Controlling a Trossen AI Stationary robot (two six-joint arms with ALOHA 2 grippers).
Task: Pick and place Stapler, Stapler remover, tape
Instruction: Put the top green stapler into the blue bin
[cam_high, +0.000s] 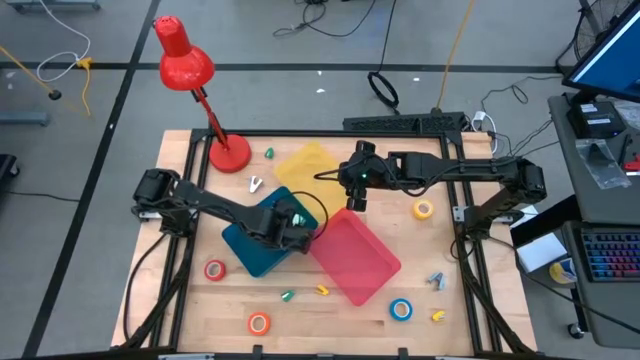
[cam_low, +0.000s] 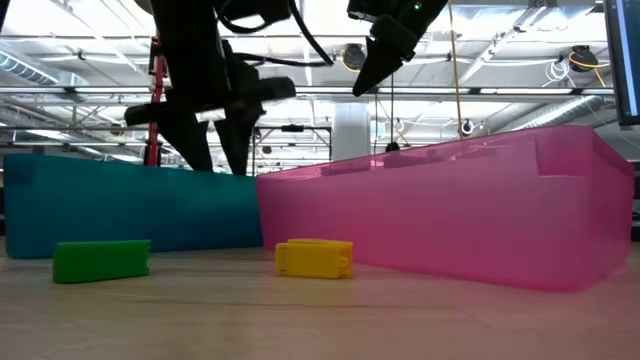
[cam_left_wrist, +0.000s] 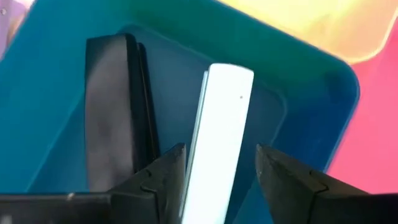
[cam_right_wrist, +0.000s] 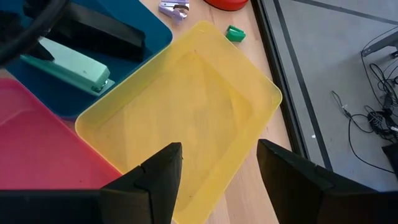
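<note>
A pale green stapler (cam_left_wrist: 217, 143) lies in the teal tray (cam_high: 250, 252) beside a black stapler (cam_left_wrist: 112, 118). My left gripper (cam_left_wrist: 221, 177) hangs open over this tray, pointing steeply down, one finger on either side of the pale stapler's near end. My right gripper (cam_right_wrist: 217, 171) hovers open and holds nothing above the yellow tray (cam_right_wrist: 186, 106). A silver stapler remover (cam_high: 255, 185) lies on the table far-left of the teal tray. Tape rolls lie loose on the table: red (cam_high: 215, 269), orange (cam_high: 259, 322), blue (cam_high: 401, 309) and yellow (cam_high: 423, 209). My left gripper stands open astride the pale green stapler, coming from above, with its fingers across the stapler's length. One finger (cam_left_wrist: 280, 180) is clearly apart from it. The other (cam_left_wrist: 165, 180) lies close to its long side (cam_left_wrist: 194, 168); whether it touches, I cannot tell. The stapler rests in the tray.
A pink tray (cam_high: 360, 262) lies right of the teal one. A red desk lamp (cam_high: 190, 70) stands with its base (cam_high: 230, 155) at the far left. Small green (cam_low: 100, 260) and yellow (cam_low: 313, 257) blocks and a bluish piece (cam_high: 435, 282) lie near the front edge.
</note>
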